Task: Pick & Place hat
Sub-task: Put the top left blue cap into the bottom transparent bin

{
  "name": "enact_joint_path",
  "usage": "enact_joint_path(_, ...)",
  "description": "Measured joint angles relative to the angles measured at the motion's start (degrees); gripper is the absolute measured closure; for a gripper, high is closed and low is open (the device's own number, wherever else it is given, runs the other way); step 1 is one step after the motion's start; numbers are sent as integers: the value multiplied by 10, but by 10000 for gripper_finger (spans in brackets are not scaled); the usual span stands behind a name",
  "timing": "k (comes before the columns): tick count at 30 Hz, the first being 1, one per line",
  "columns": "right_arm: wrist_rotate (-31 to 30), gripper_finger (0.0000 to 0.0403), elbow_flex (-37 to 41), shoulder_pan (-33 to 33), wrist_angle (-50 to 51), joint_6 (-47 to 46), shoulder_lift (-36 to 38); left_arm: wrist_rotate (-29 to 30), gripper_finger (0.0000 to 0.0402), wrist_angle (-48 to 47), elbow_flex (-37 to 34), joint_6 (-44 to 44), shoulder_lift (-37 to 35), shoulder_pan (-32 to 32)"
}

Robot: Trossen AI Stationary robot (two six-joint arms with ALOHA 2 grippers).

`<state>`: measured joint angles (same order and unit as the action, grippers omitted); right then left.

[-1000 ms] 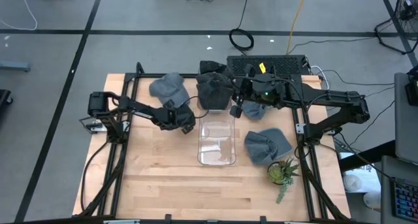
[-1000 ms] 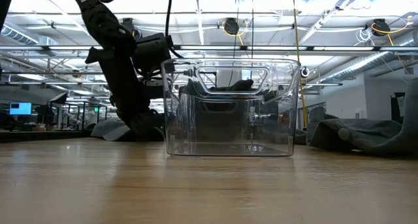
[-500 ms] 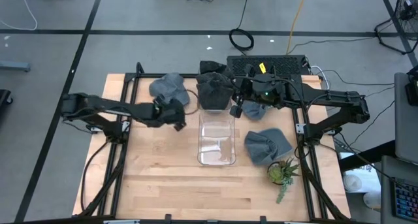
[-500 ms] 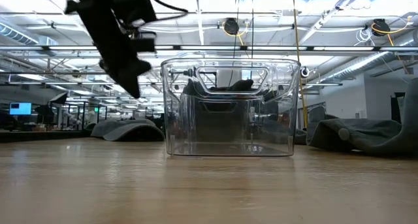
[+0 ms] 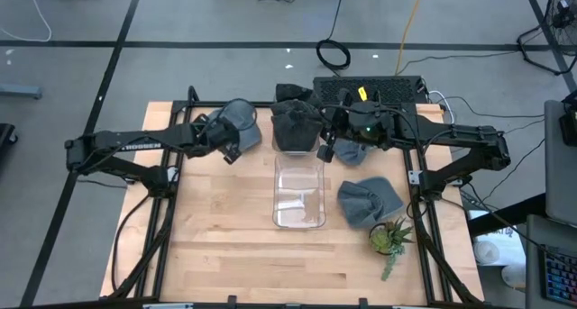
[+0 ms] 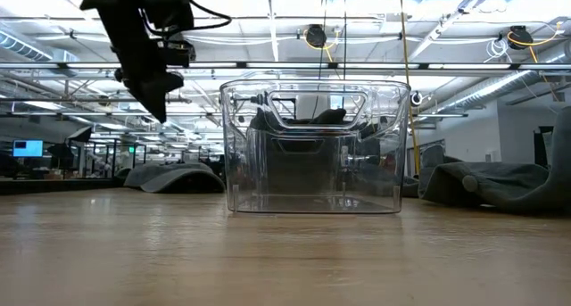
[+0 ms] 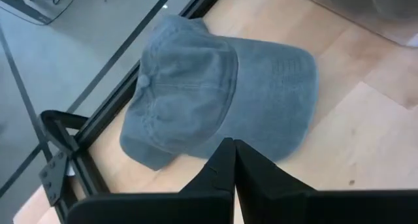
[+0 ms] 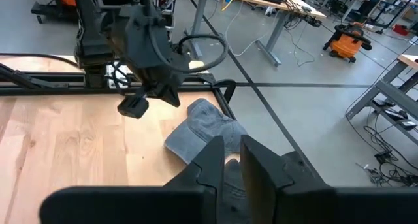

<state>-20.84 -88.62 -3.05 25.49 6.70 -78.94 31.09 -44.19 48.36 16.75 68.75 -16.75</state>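
The left gripper [image 5: 231,153] is hovering above the table's [image 5: 216,246] far left part, its fingers [image 7: 222,168] pressed together, with the grey hat [image 7: 215,96] lying flat on the wood just beyond their tips. The left wrist view is showing the hat's brim and crown, which the arm is partly covering from above. The right gripper [image 5: 326,152] is waiting near the clear bin's [image 5: 298,192] far end, fingers slightly apart. Another dark hat [image 5: 370,201] is lying right of the bin, beside a small plant [image 5: 389,240].
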Motion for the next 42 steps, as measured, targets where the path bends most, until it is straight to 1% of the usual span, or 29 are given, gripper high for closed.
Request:
enact_joint_path(4,0,362,0,0,-1,0,0,-15,400,-5,0,-29,-2,0)
enact_joint_path(7,0,362,0,0,-5,0,0,-30,400,-9,0,-82,-1,4)
enact_joint_path(10,-1,362,0,0,-5,0,0,-51,401,-6,0,-160,-1,8)
enact_joint_path(17,-1,362,0,0,-5,0,0,-145,401,5,0,-378,-1,10)
enact_joint_path(20,-1,362,0,0,-6,0,0,-147,401,21,0,-431,-1,18)
enact_joint_path(24,-3,362,0,0,-16,0,-2,-119,401,25,0,-449,-1,24)
enact_joint_path(27,-3,360,0,0,-17,9,-2,-115,398,28,0,-471,7,31)
enact_joint_path(31,-3,349,0,0,-17,18,-2,-113,374,46,0,-443,10,37)
enact_joint_path(33,-3,340,0,0,-17,18,-2,-106,354,55,0,-408,12,44)
enact_joint_path(36,-3,327,0,0,-14,22,-2,-78,314,70,0,-363,10,55)
enact_joint_path(40,-5,308,0,0,-8,35,-2,-46,245,70,0,-316,11,72)
enact_joint_path(42,-18,300,0,0,-12,35,-2,-33,210,62,0,-293,11,78)
